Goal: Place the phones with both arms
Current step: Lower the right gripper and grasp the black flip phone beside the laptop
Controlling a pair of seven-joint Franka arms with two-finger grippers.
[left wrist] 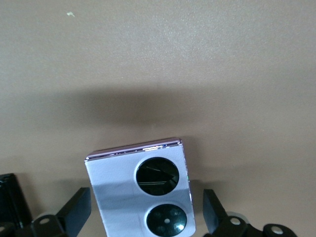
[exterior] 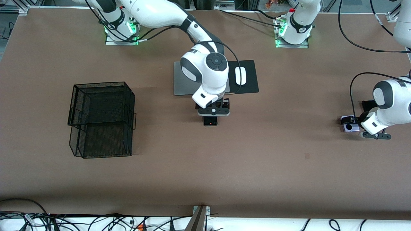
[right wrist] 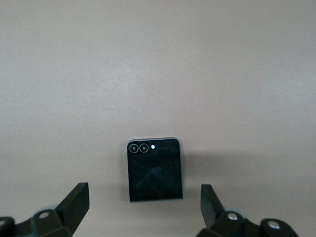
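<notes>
A small squarish black phone (exterior: 210, 121) lies on the brown table, nearer the front camera than the laptop. My right gripper (exterior: 212, 113) hangs over it, open; in the right wrist view the phone (right wrist: 154, 170) lies between the spread fingers (right wrist: 74, 205), untouched. A lilac-white phone with two black circles (exterior: 350, 127) lies at the left arm's end of the table. My left gripper (exterior: 350, 123) is open around it; in the left wrist view the phone (left wrist: 133, 192) sits between the fingers (left wrist: 79, 210) with gaps on both sides. A black slab (exterior: 368, 104) shows partly beside the left arm.
A black wire-mesh basket (exterior: 101, 118) stands toward the right arm's end of the table. A grey laptop (exterior: 184, 80) and a white mouse (exterior: 240, 75) on a black mat (exterior: 252, 78) lie under the right arm's wrist. Cables run along the table's near edge.
</notes>
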